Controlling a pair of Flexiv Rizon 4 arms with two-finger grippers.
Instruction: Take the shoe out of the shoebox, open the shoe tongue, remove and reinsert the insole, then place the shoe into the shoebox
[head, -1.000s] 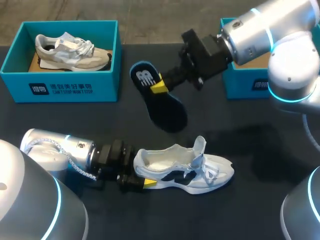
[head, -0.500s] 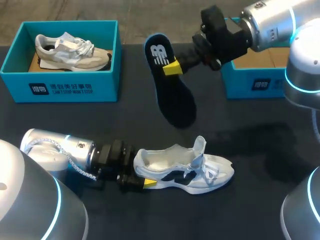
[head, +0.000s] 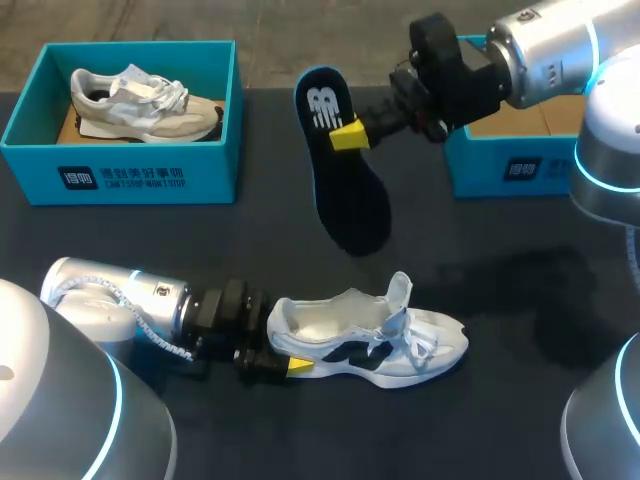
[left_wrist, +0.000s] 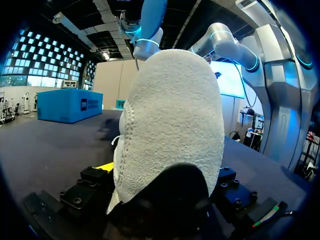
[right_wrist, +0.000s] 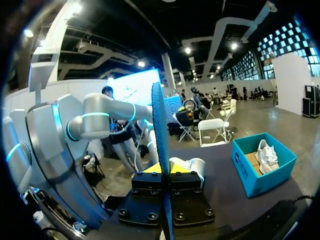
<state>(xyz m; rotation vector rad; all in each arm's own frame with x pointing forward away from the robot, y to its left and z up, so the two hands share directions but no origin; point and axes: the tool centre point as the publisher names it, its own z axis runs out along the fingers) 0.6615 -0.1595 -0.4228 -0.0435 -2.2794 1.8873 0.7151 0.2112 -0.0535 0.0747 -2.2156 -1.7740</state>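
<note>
The dark, blue-edged insole (head: 342, 175) hangs in the air above the table (head: 520, 320), between the two teal shoeboxes and beyond the white sneaker (head: 370, 338). The right jaws are pinched nearly closed on its thin edge near the heel end, and the toe end droops toward the table. It looks like light, thin foam, bendy rather than stiff. A grip by the heel edge suits it, I reckon, since the toe can be fed into the sneaker first, though a hard push would likely buckle it. The sneaker lies on its sole on the table with its tongue (head: 401, 289) standing up and its mouth open. The left jaws are at its heel, one yellow tip showing on the near side. The far finger is hidden behind the heel, so I only take it that they are clamped on it. The heel seems the firmest part of a soft upper, a sensible place to brace. The left shoebox (head: 120, 170) holds another pale shoe (head: 145, 102).
</note>
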